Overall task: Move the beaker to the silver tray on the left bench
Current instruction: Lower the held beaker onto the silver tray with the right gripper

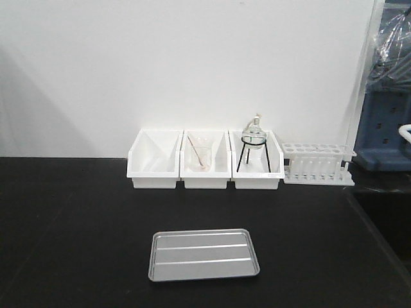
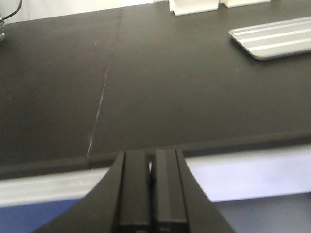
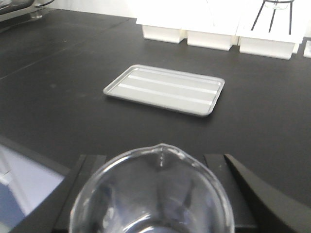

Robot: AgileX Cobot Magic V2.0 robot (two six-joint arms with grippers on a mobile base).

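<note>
Right end effector (image 3: 154, 170): black fingers on either side of a small clear glass beaker (image 3: 151, 194), pinching it by its walls. The beaker is upright, rim uppermost, its pour spout on the far side, pointing towards the tray. It is held above the near part of the matte black surface (image 3: 58, 97), clear of it, and seems empty.

Left end effector (image 2: 151, 170): fingers pressed together with only a thin slit between them, nothing held. It hangs just off the front edge of the surface (image 2: 170, 87). A pale band runs under that edge, and a fine seam crosses the worktop front to back.

Shallow, rectangular, round-cornered silver tray (image 1: 204, 255) (image 3: 165, 89) (image 2: 274, 41): flat on the surface, long side towards the robot, two lighter stripes along its floor. Nothing lies in it. It is well apart from the held beaker and beyond it.

Further back, against the plain white wall (image 1: 192, 64), are three white plastic bins in a row, touching:
- left bin (image 1: 154, 163);
- middle bin (image 1: 205, 173), with a clear beaker and thin rod (image 1: 199, 154);
- right bin (image 1: 257, 174), with a round glass flask (image 1: 254, 133) on a black tripod stand.

A white test-tube rack (image 1: 318, 163) stands just beside the right bin.
</note>
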